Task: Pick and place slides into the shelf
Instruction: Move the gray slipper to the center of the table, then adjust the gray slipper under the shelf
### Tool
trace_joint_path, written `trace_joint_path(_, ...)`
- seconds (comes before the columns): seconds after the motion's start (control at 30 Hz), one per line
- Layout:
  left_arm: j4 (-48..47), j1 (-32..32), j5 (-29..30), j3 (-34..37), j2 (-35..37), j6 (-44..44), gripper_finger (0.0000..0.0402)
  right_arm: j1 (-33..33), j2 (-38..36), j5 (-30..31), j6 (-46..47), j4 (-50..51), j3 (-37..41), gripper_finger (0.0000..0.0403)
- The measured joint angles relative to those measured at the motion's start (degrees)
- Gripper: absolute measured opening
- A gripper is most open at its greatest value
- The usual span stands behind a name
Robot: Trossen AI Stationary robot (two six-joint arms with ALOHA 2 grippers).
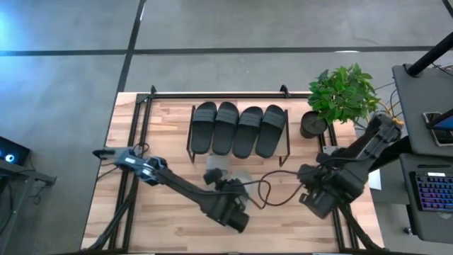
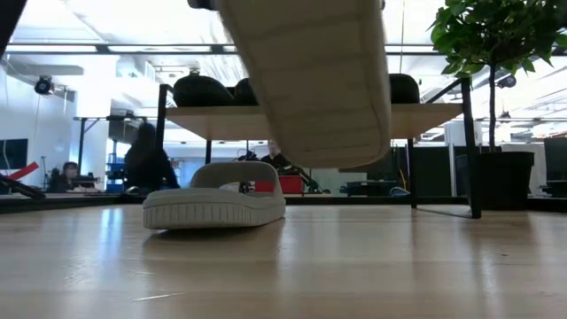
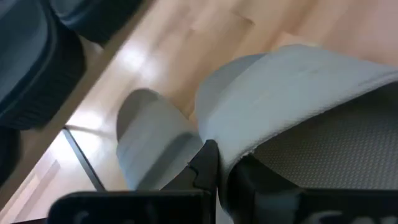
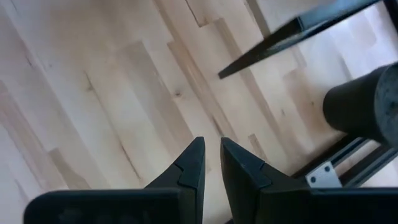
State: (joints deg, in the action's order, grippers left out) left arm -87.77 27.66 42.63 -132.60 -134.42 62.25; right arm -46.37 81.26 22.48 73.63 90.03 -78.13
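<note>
Lifting light grey slide point(image 2: 310, 84) off table point(image 2: 354, 266)

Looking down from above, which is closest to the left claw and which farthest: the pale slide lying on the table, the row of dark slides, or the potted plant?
From the left gripper:
1. Light grey slide, on the table just beside it.
2. Dark slides, on the shelf behind.
3. Potted plant, far right corner.

Grey concrete floor point(image 1: 64, 85), potted plant point(image 1: 345, 93), open office behind (seated person point(image 2: 69, 175)), bright ceiling lights point(image 2: 106, 18)
</note>
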Motion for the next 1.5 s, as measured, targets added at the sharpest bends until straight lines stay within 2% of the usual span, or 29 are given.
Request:
trace_joint_path(0.1,-0.9,-0.4,2.3,-2.4,-2.7,3.0,0.0000,-2.2,-1.4,-0.3,2.9,0.0,1.9,0.0043)
trace_joint_path(0.3,-1.6,-1.1,3.9,-2.0,-7.0,3.4,0.0000,-3.6,-2.0,-3.6,3.9,0.0,5.2,0.0043)
trace_joint_path(0.53,-0.1,-2.4,5.8,-1.2,-7.9,2.9,0.0010,-3.6,-2.0,-3.5,2.6,0.0,5.8,0.0043)
trace_joint_path(0.7,5.5,-4.5,3.5,1.4,-7.9,-3.4,0.0059,-3.6,-2.0,-3.1,2.4,0.0,5.7,0.0043)
trace_joint_path(0.93,9.0,-4.8,2.5,2.0,-7.3,-4.3,0.0172,-3.6,-2.0,-3.2,2.4,-0.1,5.5,0.0043)
trace_joint_path(1.0,8.6,-4.7,-0.3,2.0,-6.2,-5.7,0.0203,-3.6,-2.0,-3.4,2.7,-0.2,5.5,0.0043)
trace_joint_path(1.07,7.4,-4.3,-7.0,2.0,-4.3,-10.4,0.0226,-3.6,-2.0,-4.8,2.9,-0.7,5.5,0.0043)
trace_joint_path(1.13,6.5,-3.0,-12.1,2.0,-2.0,-14.8,0.0241,-3.8,-2.0,-6.3,3.0,-1.3,5.5,0.0043)
trace_joint_path(1.17,6.0,-1.8,-12.8,2.0,-1.0,-15.3,0.0245,-3.8,-2.0,-6.4,3.2,-2.4,5.7,0.0043)
trace_joint_path(1.4,5.1,6.2,-12.5,5.6,1.7,-16.9,0.0233,-3.9,-0.3,-4.9,1.4,-8.4,6.8,0.0043)
trace_joint_path(1.5,8.3,7.3,-16.5,10.3,1.6,-15.1,0.0209,-3.9,0.8,-4.4,0.3,-8.4,7.1,0.0043)
